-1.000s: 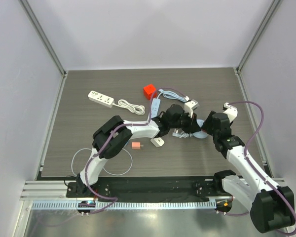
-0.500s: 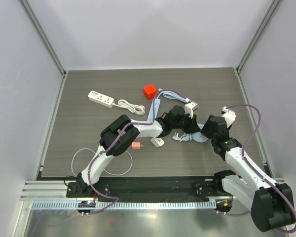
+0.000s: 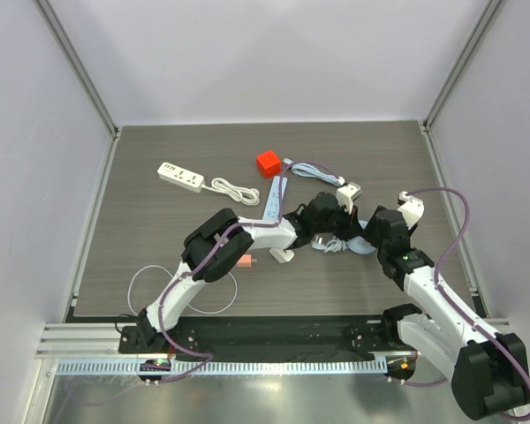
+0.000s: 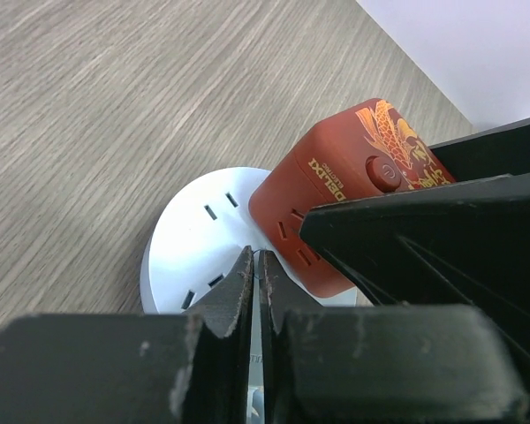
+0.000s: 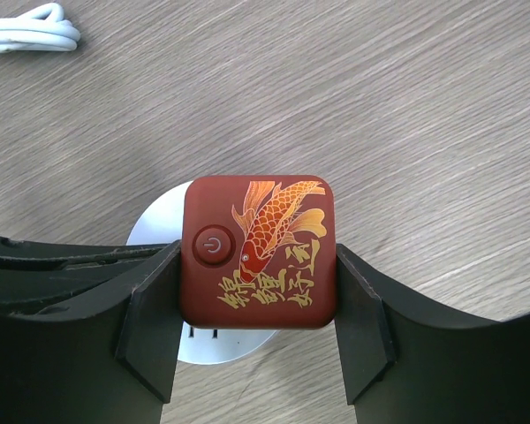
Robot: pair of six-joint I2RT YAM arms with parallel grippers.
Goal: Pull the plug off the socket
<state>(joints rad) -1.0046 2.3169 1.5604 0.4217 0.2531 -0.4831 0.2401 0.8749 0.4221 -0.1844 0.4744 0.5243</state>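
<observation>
Left arm (image 3: 247,231) reached farther; right pincer (image 5: 258,305) clamps red koi-printed plug (image 5: 258,252).

Both arms are built of rounded white links joined by black cylindrical joints. The left arm (image 3: 247,231) and the right arm (image 3: 435,296) each carry a thin purple cable (image 3: 466,216) that loops loosely alongside the links. The right arm's largest housing (image 3: 490,382) is black and bulky. The left gripper (image 4: 257,265) has matt black fingers (image 4: 225,305) with pale, scuffed edges near the tips. The right gripper (image 5: 258,291) has broad, angular black fingers (image 5: 150,305) with flat inner faces.
</observation>
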